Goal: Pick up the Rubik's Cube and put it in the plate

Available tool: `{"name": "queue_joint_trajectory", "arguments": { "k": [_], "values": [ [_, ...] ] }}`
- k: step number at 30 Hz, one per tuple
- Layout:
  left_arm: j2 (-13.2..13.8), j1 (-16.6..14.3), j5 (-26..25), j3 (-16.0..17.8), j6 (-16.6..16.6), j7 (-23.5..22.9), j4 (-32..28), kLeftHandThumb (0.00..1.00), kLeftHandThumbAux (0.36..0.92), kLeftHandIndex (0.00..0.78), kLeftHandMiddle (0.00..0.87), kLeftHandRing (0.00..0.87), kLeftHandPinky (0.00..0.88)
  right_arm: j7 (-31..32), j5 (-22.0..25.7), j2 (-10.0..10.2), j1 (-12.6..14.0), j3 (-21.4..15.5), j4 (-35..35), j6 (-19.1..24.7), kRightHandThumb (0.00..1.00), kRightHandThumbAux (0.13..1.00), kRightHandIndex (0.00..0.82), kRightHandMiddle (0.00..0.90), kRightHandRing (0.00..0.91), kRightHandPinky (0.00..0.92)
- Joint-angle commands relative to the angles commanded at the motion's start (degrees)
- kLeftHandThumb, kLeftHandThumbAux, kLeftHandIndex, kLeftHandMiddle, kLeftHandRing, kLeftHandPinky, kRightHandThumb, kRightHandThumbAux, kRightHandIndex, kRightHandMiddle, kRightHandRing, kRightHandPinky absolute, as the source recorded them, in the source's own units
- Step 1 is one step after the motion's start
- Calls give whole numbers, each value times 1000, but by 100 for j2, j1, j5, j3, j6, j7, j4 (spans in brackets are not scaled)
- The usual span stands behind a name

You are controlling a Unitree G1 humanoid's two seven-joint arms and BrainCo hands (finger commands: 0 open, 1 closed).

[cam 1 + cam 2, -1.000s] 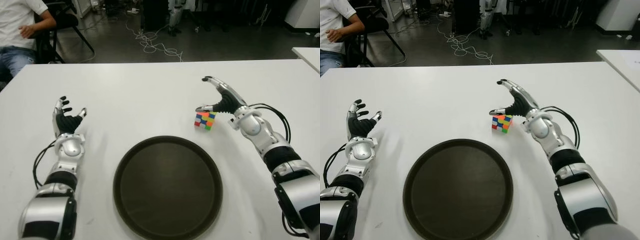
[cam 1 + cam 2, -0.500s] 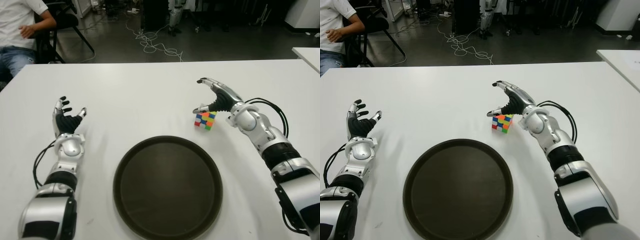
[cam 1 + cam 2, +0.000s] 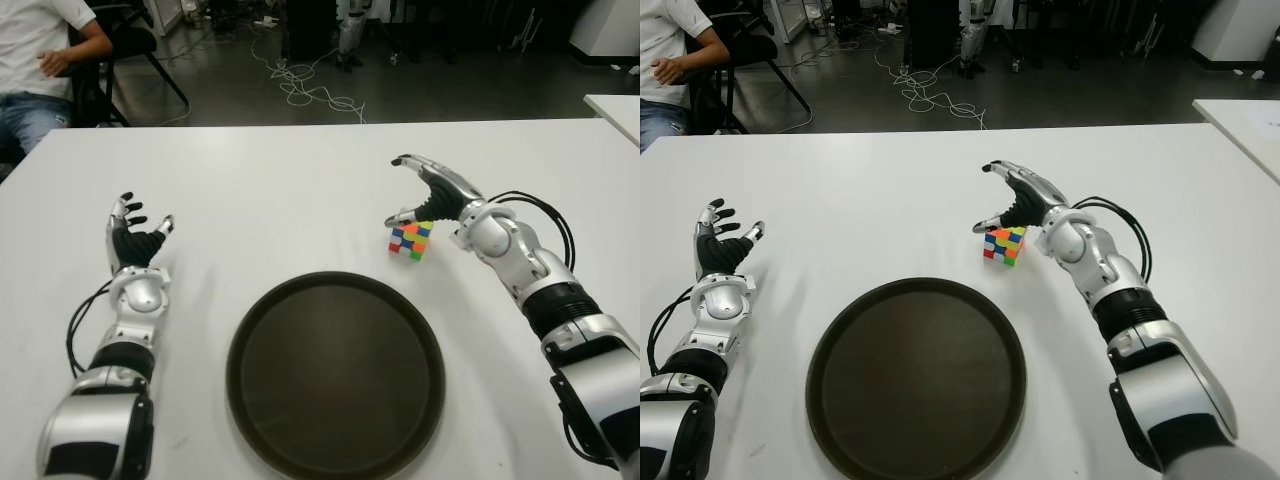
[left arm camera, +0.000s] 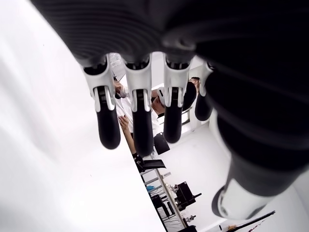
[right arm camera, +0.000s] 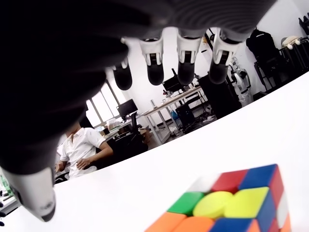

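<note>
The Rubik's Cube [image 3: 410, 240] sits on the white table [image 3: 300, 190], just beyond the far right rim of the dark round plate [image 3: 335, 373]. My right hand [image 3: 418, 192] hovers directly over the cube, fingers spread open and arched above it, the thumb [image 3: 397, 217] close to the cube's top left corner. In the right wrist view the cube [image 5: 227, 203] shows below the open fingertips [image 5: 187, 72], not gripped. My left hand [image 3: 133, 237] shows at the left of the table, palm facing inward with fingers spread, holding nothing.
A seated person [image 3: 40, 60] is at the far left beyond the table. Cables [image 3: 310, 90] lie on the floor behind it. Another white table's corner [image 3: 615, 105] shows at the far right.
My right hand has shifted slightly left and closer over the cube, its fingers curving above it. The cube, the plate and the left hand have not moved.
</note>
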Motion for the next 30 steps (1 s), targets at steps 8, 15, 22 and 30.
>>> {"name": "queue_joint_trajectory", "arguments": {
  "k": [8, 15, 22, 30],
  "values": [
    [16, -2, 8, -19, 25, -7, 7, 75, 735, 142, 210, 236, 285, 200, -170, -78, -39, 186, -67, 113, 0, 678, 51, 40, 54, 30],
    [20, 6, -9, -18, -13, -36, -2, 96, 743, 155, 217, 244, 292, 412, -307, -199, -41, 321, -176, 164, 0, 705, 43, 21, 31, 7],
    [20, 37, -27, -5, -75, -48, -26, 100, 757, 151, 204, 230, 276, 391, -315, -231, 36, 293, -291, 297, 0, 730, 43, 30, 41, 14],
    [23, 15, -1, -17, -10, 7, -8, 78, 758, 155, 212, 236, 274, 449, -281, -264, 115, 265, -401, 533, 0, 748, 42, 42, 59, 28]
  ]
}}
